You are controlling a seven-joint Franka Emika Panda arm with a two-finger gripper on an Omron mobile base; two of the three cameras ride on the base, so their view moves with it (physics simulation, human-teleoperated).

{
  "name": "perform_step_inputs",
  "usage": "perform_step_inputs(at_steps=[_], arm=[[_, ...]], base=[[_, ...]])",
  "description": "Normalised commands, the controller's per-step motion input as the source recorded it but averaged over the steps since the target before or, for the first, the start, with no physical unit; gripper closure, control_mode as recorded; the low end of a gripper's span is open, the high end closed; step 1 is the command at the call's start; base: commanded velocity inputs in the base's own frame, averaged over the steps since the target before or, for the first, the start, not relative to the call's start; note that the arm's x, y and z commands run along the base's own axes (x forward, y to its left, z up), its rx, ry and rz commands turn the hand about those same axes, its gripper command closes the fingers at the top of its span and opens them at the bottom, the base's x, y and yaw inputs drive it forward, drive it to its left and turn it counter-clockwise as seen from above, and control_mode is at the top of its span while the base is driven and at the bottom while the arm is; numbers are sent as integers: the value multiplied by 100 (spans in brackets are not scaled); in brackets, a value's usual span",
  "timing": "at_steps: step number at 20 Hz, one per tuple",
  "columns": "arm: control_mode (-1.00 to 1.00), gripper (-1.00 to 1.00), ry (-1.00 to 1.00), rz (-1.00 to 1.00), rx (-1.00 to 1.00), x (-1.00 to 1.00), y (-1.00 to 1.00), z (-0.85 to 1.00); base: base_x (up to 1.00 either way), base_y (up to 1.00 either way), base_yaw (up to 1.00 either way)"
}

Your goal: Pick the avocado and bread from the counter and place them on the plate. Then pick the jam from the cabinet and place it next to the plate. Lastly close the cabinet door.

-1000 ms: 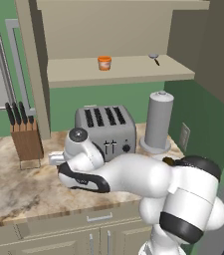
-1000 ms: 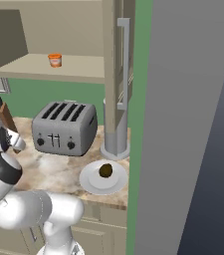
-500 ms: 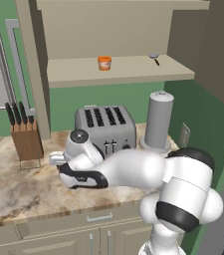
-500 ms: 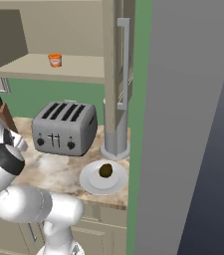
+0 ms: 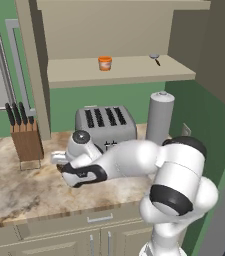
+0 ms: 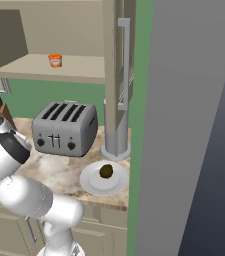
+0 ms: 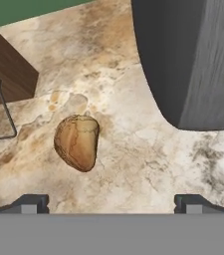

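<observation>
**Tan bread on counter, avocado plated, jam and door outstanding**

Marbled stone of the counter (image 7: 133,159) is lying directly beneath the gripper (image 7: 111,204), whose two tips are standing wide apart and are holding nothing. Using the toaster (image 5: 105,125) as the reference point: the hand is hovering low in front of the toaster's left end, and the bread (image 7: 77,142) is resting on the stone there, beside the toaster's rounded corner and slightly off the midline between the tips. A wooden knife block (image 5: 26,140) is standing further to the toaster's left.

To the toaster's right, the plate (image 6: 86,182) is sitting near the counter's front edge with the avocado (image 6: 106,171) lying on it, so that item appears done. A grey cylinder (image 5: 159,117) is standing just right of the toaster.

Above and behind the toaster, the jam (image 5: 104,63) is sitting on the shelf of the cabinet (image 5: 119,70), whose door (image 6: 121,75) is standing open.

Judgement: one placement of three appears complete. Remaining are grasping and plating the bread, moving the jam beside the plate, and closing the door.
</observation>
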Motion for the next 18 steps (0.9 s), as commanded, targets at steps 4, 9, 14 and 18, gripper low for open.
perform_step_inputs(at_steps=[4,9,14,18], arm=[[-100,-100,0,-4,0,19,15,-2],[-100,-100,0,-5,0,18,29,0],[-100,-100,0,-5,0,14,23,0],[-100,-100,0,-3,0,12,2,-10]], base=[[0,0,0],[0,0,0],[0,0,0],[0,0,0]])
